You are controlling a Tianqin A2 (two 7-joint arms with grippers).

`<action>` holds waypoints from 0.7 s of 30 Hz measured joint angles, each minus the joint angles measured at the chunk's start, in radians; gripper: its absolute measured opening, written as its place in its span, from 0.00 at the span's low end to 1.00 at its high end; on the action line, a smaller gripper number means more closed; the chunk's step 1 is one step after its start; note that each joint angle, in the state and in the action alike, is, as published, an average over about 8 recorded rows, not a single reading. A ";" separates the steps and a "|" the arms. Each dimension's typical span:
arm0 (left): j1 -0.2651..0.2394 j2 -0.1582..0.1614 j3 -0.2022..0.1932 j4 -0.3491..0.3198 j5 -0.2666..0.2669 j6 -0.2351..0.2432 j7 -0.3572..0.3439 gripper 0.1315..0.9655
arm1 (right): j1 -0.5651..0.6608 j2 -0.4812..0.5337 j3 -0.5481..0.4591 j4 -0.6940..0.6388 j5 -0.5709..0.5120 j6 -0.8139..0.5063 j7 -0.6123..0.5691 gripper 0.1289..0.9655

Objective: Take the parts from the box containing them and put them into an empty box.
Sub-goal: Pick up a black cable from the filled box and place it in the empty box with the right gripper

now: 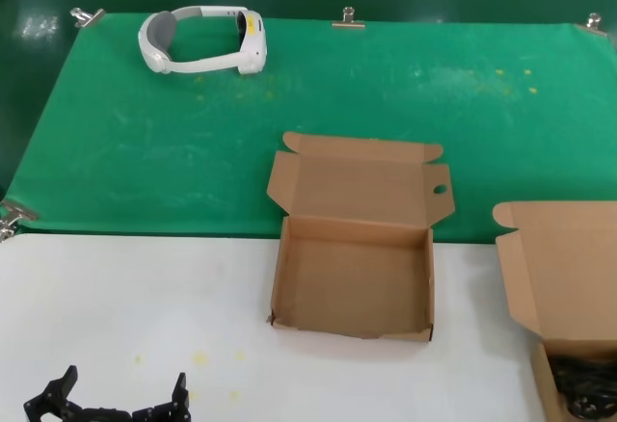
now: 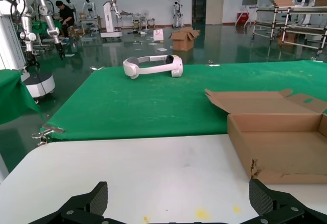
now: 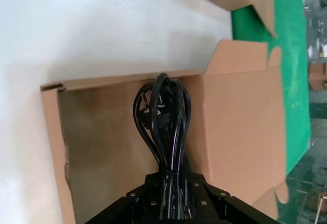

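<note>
The black cable bundle (image 3: pixel 162 112) is clamped between my right gripper's (image 3: pixel 173 185) shut fingers, its loop and plug hanging over the floor of the box containing it (image 3: pixel 102 137). In the head view that box (image 1: pixel 564 268) sits at the right edge, with the cable (image 1: pixel 583 390) dark in its bottom corner. The empty box (image 1: pixel 352 330) stands open at the table's middle, its holed flap (image 1: pixel 440 191) on the right. It also shows in the left wrist view (image 2: pixel 278 144). My left gripper (image 1: pixel 120 398) is open and empty over the white table at the near left (image 2: pixel 179 201).
A white headset (image 1: pixel 202 41) lies on the green mat (image 1: pixel 145 143) at the far left; it also shows in the left wrist view (image 2: pixel 153 65). Metal clips (image 1: pixel 348 20) hold the mat's edges. The white table (image 1: pixel 116 297) runs along the front.
</note>
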 joint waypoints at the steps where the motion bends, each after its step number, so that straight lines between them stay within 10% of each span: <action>1: 0.000 0.000 0.000 0.000 0.000 0.000 0.000 1.00 | -0.001 0.008 0.000 0.015 0.000 0.008 0.005 0.09; 21: 0.000 0.000 0.000 0.000 0.000 0.000 0.000 1.00 | 0.028 0.124 0.029 0.331 0.000 0.199 0.025 0.09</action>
